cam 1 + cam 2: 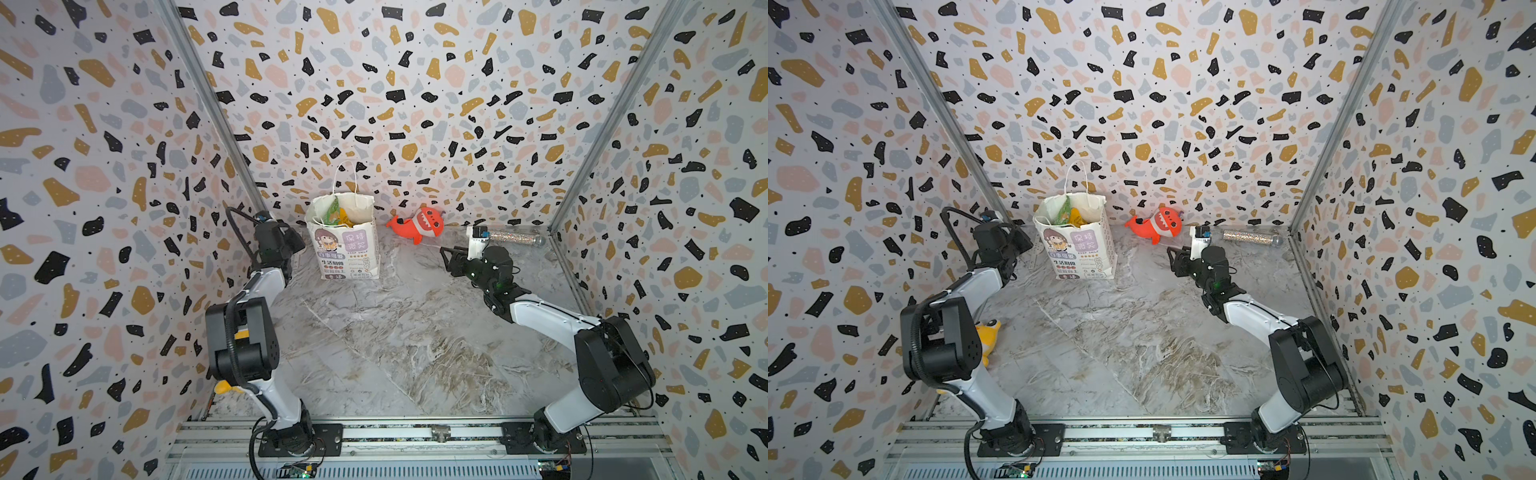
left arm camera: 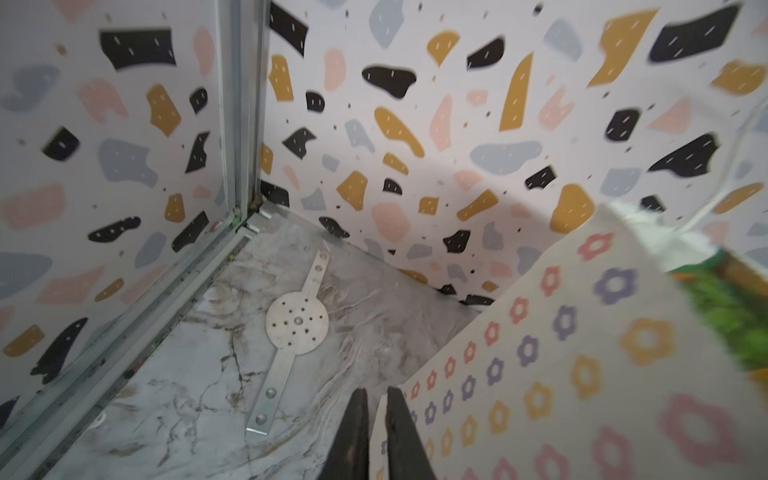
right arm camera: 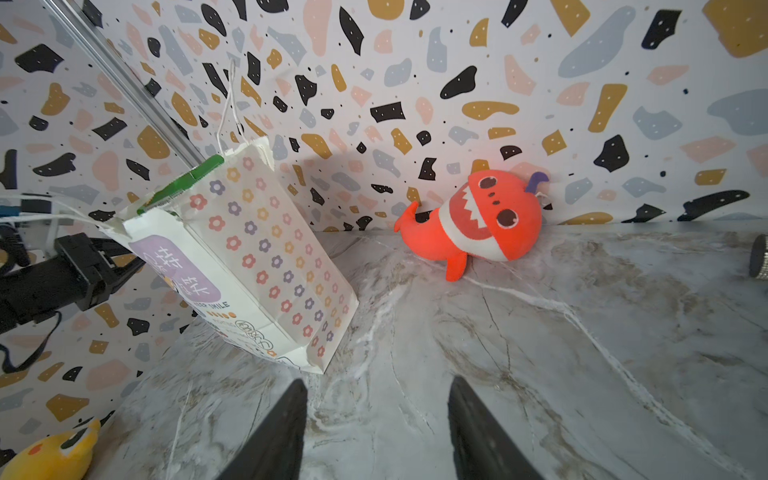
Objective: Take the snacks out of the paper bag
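The white paper bag (image 1: 345, 245) (image 1: 1077, 245) stands upright at the back of the table, with its mouth open. Snacks poke out of it: a green packet (image 1: 332, 210) (image 3: 187, 183) and a yellow one (image 1: 345, 218); any others are hidden inside. My left gripper (image 2: 376, 390) is at the bag's left side, nearly shut beside the flower-printed paper. In both top views its fingers are mostly hidden by the wrist (image 1: 291, 241). My right gripper (image 3: 378, 382) (image 1: 442, 249) hovers open over bare table to the right of the bag, holding nothing.
A red-orange shark plush (image 1: 417, 226) lies against the back wall, right of the bag. A glittery tube (image 1: 515, 237) lies in the back right corner. A yellow plush (image 1: 986, 336) sits by the left arm. A flat metal plate (image 2: 291, 328) lies in the back left corner.
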Action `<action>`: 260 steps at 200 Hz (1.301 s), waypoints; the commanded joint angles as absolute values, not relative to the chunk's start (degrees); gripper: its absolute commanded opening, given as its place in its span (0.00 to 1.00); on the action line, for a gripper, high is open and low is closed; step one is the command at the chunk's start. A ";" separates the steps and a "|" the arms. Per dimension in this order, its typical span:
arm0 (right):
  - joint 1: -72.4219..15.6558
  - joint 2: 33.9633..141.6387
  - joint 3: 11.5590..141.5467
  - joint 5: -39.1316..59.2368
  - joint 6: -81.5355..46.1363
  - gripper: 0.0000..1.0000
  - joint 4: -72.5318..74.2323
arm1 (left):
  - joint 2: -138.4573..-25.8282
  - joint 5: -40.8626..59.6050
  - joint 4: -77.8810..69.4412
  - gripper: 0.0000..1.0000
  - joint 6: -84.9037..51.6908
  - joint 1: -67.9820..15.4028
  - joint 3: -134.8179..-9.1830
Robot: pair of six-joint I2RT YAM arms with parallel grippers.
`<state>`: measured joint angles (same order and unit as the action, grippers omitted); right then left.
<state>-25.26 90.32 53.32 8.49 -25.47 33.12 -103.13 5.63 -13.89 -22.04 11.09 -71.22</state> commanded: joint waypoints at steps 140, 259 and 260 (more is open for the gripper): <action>-19.69 93.27 53.74 19.23 -30.12 0.56 38.61 | -113.48 13.98 -12.87 0.07 -17.50 6.30 -76.08; -18.81 97.97 59.45 18.66 -30.58 0.56 39.33 | -110.75 17.05 -13.97 0.07 -16.00 -1.14 -74.26; -18.77 97.99 59.65 18.60 -30.54 0.56 39.31 | -110.66 16.96 -13.97 0.07 -16.26 -1.05 -74.09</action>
<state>-19.33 97.30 55.94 18.79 -30.83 38.26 -113.78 14.37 -10.79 -15.57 -0.32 -75.72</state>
